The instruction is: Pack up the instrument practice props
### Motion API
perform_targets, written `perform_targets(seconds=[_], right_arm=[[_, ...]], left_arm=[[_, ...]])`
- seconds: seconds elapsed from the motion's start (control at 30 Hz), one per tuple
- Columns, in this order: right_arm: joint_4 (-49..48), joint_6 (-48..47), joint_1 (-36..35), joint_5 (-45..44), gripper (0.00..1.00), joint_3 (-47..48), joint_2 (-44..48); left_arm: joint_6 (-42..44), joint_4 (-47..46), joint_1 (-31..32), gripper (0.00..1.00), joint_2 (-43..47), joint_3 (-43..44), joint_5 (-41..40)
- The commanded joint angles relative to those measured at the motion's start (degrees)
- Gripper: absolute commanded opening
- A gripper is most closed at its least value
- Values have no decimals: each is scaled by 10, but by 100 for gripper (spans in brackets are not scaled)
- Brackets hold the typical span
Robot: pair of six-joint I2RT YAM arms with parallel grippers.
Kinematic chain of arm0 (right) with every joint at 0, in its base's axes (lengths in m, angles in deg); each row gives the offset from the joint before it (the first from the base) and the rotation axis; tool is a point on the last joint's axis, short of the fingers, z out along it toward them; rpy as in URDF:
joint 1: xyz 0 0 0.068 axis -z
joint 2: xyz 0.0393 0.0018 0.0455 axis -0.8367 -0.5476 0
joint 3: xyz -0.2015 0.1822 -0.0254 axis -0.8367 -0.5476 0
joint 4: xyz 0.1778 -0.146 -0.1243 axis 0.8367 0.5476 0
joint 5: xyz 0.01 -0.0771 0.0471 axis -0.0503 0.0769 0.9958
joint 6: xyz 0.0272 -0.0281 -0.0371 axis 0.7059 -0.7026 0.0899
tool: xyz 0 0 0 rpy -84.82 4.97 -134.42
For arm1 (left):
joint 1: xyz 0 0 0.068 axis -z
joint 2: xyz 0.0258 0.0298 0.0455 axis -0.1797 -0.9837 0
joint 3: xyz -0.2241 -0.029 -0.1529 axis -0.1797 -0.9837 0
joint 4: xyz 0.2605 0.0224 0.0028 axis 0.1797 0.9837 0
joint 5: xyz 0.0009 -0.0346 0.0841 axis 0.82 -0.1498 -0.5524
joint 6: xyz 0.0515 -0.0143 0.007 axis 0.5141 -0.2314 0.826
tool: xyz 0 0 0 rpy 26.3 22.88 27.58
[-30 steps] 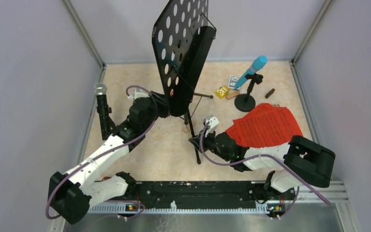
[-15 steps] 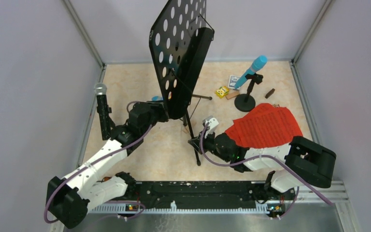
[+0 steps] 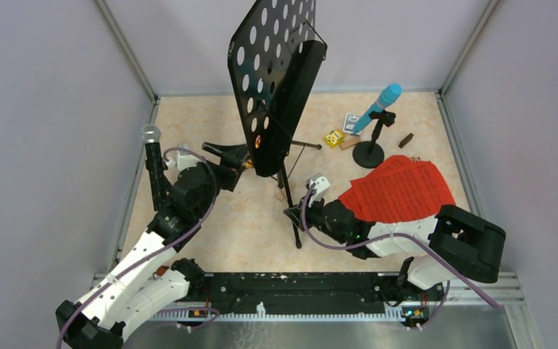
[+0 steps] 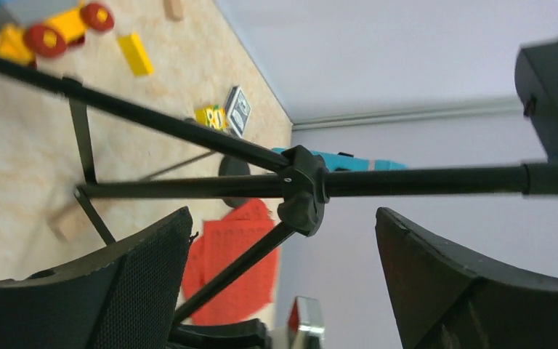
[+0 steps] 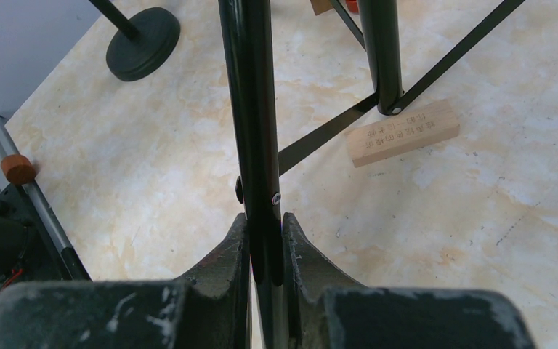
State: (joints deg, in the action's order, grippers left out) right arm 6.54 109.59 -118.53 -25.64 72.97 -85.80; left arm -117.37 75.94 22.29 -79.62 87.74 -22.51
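Observation:
The black hole-punched music desk (image 3: 272,73) stands upright on its tripod mid-table. My left gripper (image 3: 237,164) is open just left of the stand's pole (image 4: 421,179); the pole crosses beyond the wide-apart fingers (image 4: 145,269) and touches neither. My right gripper (image 3: 295,212) is shut on a front tripod leg (image 5: 253,109), low near the floor. Red sheet-music pages (image 3: 399,187) lie on the table behind my right arm. The blue microphone (image 3: 379,105) leans in a round-based holder (image 3: 368,154) at the back right. A black silver-headed microphone (image 3: 150,135) stands in its holder at the left wall.
A wooden block (image 5: 402,132) lies by the tripod's feet. A colourful toy vehicle (image 4: 51,25) and a yellow block (image 4: 136,54) lie behind the stand. Small blocks and a card (image 3: 341,134) sit near the blue microphone's base. Walls enclose three sides.
My left gripper has opened off the stand's pole and drawn back to the left. The music desk swayed slightly and returned. The right gripper has kept its hold.

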Motion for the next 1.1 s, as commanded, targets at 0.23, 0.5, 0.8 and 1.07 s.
perform_targets(seconds=[0.23,0.5,0.8,1.07], right_arm=[[19,41,9,-33,0,23,11],[28,39,9,-37,0,22,15],[28,43,9,-39,0,18,17],[27,52,9,-40,0,14,16]], left_arm=[[521,-110,-2,98,-90,60,126],[537,-127,-2,85,-147,102,144],[517,-134,-1,57,-151,95,169],[499,-132,-2,61,-132,80,188]])
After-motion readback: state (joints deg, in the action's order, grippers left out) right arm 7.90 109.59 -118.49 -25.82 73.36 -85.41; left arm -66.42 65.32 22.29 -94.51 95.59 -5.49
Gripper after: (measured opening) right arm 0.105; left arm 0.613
